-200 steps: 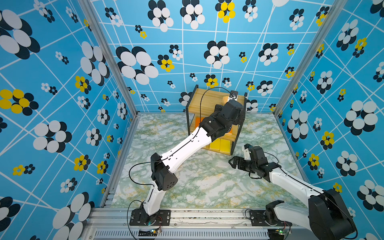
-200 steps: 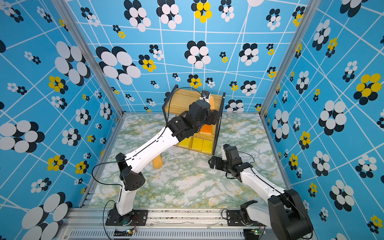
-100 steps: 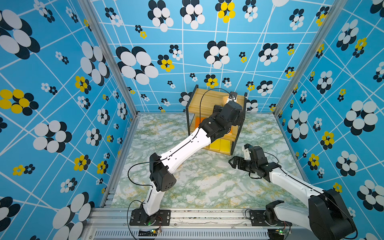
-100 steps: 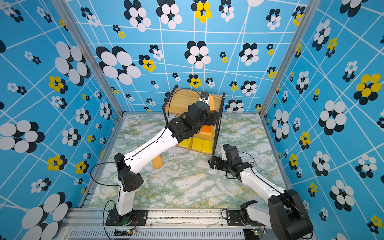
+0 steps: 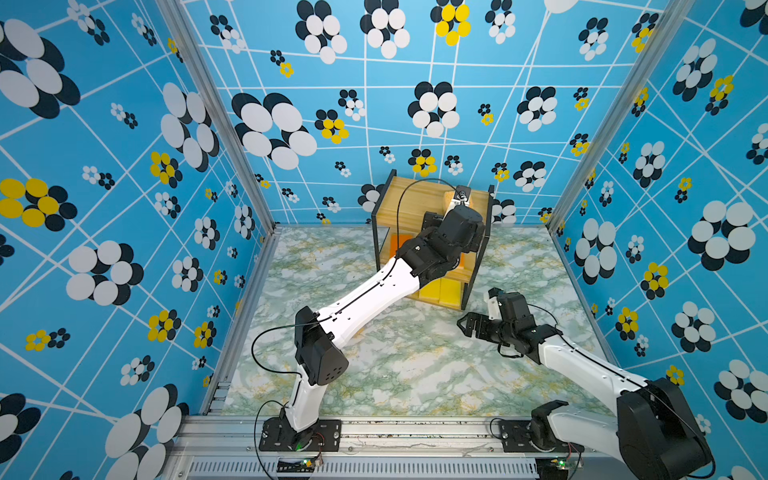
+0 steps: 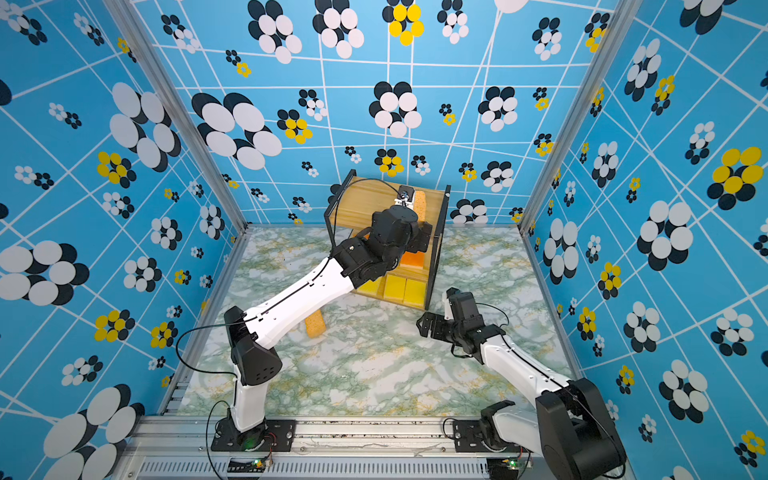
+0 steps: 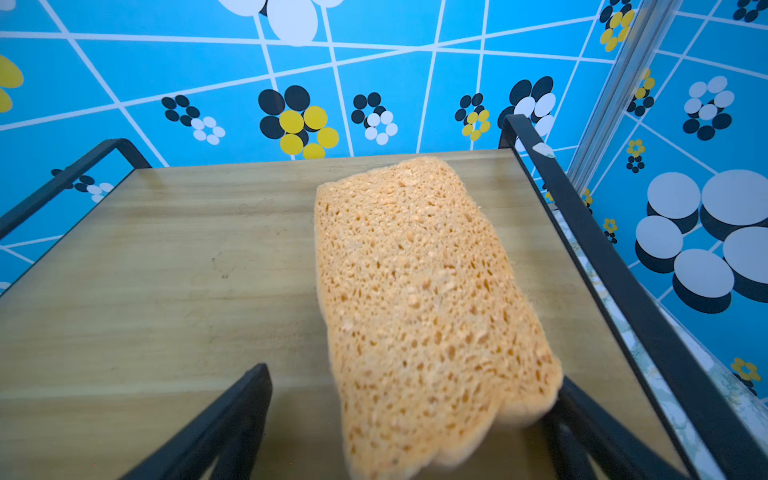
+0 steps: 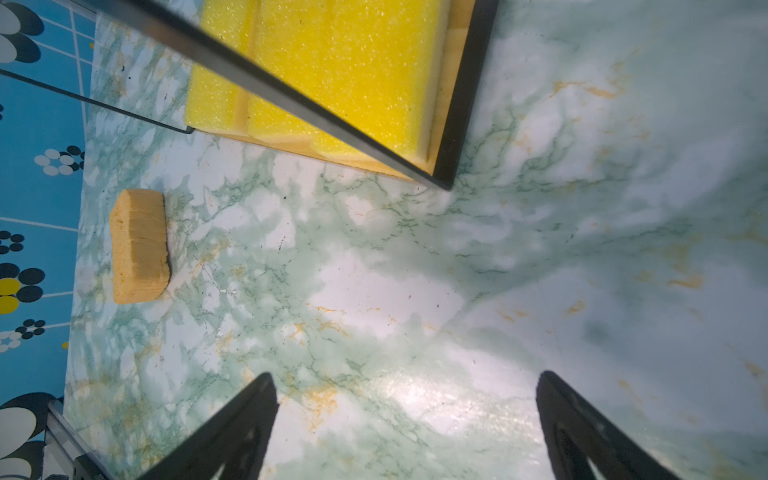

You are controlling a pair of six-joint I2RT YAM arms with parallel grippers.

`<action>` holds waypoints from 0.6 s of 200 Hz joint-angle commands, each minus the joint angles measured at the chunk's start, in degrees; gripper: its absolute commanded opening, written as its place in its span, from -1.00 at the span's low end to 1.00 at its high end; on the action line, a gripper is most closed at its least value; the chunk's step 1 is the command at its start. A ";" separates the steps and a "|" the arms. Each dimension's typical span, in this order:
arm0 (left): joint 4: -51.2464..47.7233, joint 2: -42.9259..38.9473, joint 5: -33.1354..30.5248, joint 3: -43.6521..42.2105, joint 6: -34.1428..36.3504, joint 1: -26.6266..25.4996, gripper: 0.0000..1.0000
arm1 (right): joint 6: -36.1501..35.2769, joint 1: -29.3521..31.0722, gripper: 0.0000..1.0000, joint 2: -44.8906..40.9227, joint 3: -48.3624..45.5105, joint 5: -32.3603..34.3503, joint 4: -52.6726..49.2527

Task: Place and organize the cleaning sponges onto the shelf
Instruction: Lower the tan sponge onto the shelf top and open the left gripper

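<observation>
Both top views: high, front, angled down on whole tabletop (image 5: 415,365) and shelf (image 5: 419,203). Left wrist: close above shelf top. Right wrist: low over tabletop, shelf corner shared.

Two tan sponges (image 7: 415,291), three yellow sponges (image 6: 395,286), at least two orange sponges (image 6: 411,259) — one shelf (image 6: 361,205)

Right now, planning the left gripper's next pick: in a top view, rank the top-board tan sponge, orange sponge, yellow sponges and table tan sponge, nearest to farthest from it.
1. Top-board tan sponge: between the jaws of the left gripper, right end of the shelf.
2. Orange sponge: middle board.
3. Yellow sponges: bottom board.
4. Table tan sponge: on the table, front left of the shelf.
</observation>
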 commanded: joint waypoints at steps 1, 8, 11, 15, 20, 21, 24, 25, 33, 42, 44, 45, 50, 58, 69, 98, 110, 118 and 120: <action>0.99 -3.26 -2.01 -1.73 -0.27 0.37 0.99 | -0.10 -0.35 0.99 -0.70 0.34 0.01 -0.77; 1.08 -3.52 -2.01 -2.00 -0.31 0.40 0.99 | -0.10 -0.36 0.99 -0.70 0.38 0.05 -0.77; 1.10 -3.59 -2.06 -2.09 -0.35 0.45 0.99 | -0.10 -0.35 0.99 -0.70 0.27 0.05 -0.77; 1.06 -3.66 -2.10 -2.15 -0.43 0.44 0.99 | -0.10 -0.39 0.99 -0.70 0.39 0.05 -0.70; 1.04 -3.65 -2.02 -2.19 -0.53 0.45 0.99 | -0.05 -0.35 0.98 -0.70 0.33 -0.01 -0.69; 0.99 -3.73 -2.02 -2.20 -0.53 0.41 0.99 | -0.03 -0.35 0.99 -0.70 0.27 0.02 -0.69; 0.99 -3.74 -2.06 -2.24 -0.53 0.45 0.99 | -0.01 -0.35 0.99 -0.70 0.32 0.05 -0.69; 1.01 -3.73 -2.04 -2.27 -0.53 0.45 0.99 | -0.01 -0.35 0.99 -0.70 0.31 0.05 -0.69; 1.03 -3.88 -2.10 -2.41 -0.45 0.44 0.99 | -0.01 -0.40 0.99 -0.70 0.31 0.05 -0.69; 1.03 -3.94 -2.31 -2.58 -0.44 0.48 0.99 | -0.01 -0.35 0.99 -0.70 0.28 0.05 -0.75; 1.10 -3.99 -2.29 -2.61 -0.44 0.46 0.99 | -0.01 -0.35 0.98 -0.77 0.30 0.05 -0.77; 1.11 -3.98 -2.33 -2.63 -0.44 0.46 1.00 | -0.01 -0.35 0.98 -0.78 0.17 0.05 -0.77; 1.25 -4.13 -2.20 -2.83 -0.37 0.49 1.00 | -0.01 -0.35 0.99 -0.79 0.23 0.05 -0.77; 1.51 -4.25 -2.04 -3.04 -0.27 0.52 1.00 | -0.01 -0.35 0.99 -0.79 0.22 0.05 -0.73; 1.73 -4.50 -1.68 -3.19 -0.18 0.51 0.98 | 0.08 -0.39 0.99 -0.83 0.22 0.05 -0.76; 1.83 -5.29 -1.51 -3.81 -0.18 0.44 0.98 | 0.08 -0.35 0.98 -0.88 0.28 0.05 -0.86; 2.30 -5.89 -1.57 -4.69 -0.18 0.46 0.98 | 0.08 -0.35 0.99 -0.97 0.22 0.03 -0.81; 2.51 -6.35 -1.24 -5.17 -0.18 0.46 0.98 | 0.08 -0.36 0.99 -0.97 0.22 0.05 -0.86; 2.57 -6.46 -1.12 -5.30 -0.18 0.39 0.98 | 0.08 -0.39 0.99 -0.97 0.22 0.05 -0.86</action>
